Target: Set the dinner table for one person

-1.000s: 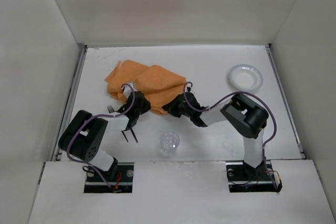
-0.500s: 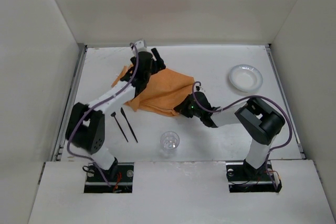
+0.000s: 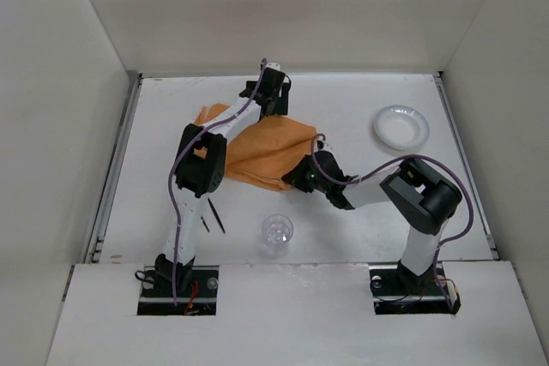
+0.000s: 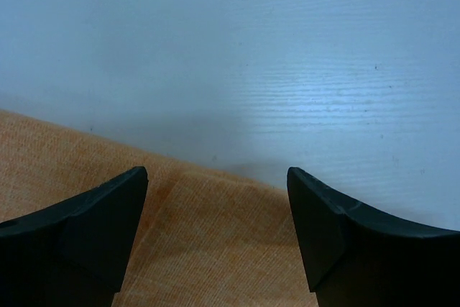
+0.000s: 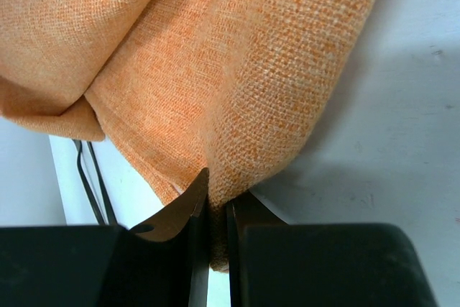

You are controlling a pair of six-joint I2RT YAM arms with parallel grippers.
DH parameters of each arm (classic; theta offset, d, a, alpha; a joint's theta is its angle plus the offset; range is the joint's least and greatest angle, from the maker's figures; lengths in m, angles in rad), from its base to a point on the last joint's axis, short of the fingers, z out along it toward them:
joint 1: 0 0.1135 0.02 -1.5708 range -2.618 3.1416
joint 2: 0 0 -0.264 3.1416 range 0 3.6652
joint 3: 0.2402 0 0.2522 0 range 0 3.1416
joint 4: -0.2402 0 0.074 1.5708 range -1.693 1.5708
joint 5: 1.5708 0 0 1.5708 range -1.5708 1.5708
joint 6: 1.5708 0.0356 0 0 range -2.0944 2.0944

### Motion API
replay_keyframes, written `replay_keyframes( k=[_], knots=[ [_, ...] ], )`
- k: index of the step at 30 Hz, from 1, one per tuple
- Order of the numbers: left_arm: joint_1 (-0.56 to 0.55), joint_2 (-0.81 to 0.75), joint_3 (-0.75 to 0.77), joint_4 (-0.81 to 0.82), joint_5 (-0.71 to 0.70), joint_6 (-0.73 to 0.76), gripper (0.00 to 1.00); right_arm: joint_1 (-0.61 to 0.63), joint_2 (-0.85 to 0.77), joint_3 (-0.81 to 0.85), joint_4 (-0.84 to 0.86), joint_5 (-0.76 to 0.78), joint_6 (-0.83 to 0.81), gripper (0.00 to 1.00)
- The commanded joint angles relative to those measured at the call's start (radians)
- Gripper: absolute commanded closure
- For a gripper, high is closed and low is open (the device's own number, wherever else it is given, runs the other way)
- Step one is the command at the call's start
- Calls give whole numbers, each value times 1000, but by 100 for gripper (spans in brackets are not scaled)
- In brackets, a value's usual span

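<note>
The white dinner table (image 3: 360,105) carries an orange cloth mat (image 3: 257,150) (image 5: 237,70) near its middle, partly folded. My left gripper (image 3: 271,107) (image 4: 215,175) reaches to the mat's far edge (image 4: 180,242) and hangs just above it, open with nothing between its fingers (image 4: 100,228). My right gripper (image 3: 300,176) (image 5: 218,203) is low at the mat's near right corner, shut on a pinch of the cloth. A clear glass (image 3: 277,231) stands at the near middle. A white plate (image 3: 401,126) sits at the far right.
Two thin black utensils (image 3: 214,216) (image 5: 90,177) lie on the table left of the glass, partly hidden by my left arm (image 3: 199,165). Grey metal strips (image 3: 116,169) and white walls bound the table on the left, right and far sides.
My left gripper has left the black utensils on the table, swung away to the mat's far edge and opened. The mat has been drawn flatter and to the right. My right gripper keeps its hold.
</note>
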State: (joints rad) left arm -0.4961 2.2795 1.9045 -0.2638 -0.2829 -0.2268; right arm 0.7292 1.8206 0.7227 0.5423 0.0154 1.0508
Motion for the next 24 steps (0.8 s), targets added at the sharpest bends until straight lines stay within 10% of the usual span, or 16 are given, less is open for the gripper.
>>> replay_keyframes(
  k=[1,9,15,24],
  knots=[
    [4,37,129,-113,19,87,22,26,22,-19,34,-25,-6,86],
    [21,72,124,-150,102,101,30,19,-10,-46,36,-22,-6,86],
    [47,-1,41,-105,174,40,85,-7,-47,-74,28,-9,-6,86],
    [38,-213,-21,92,176,-65,93,-78,-139,-170,-11,38,-8,87]
  ],
)
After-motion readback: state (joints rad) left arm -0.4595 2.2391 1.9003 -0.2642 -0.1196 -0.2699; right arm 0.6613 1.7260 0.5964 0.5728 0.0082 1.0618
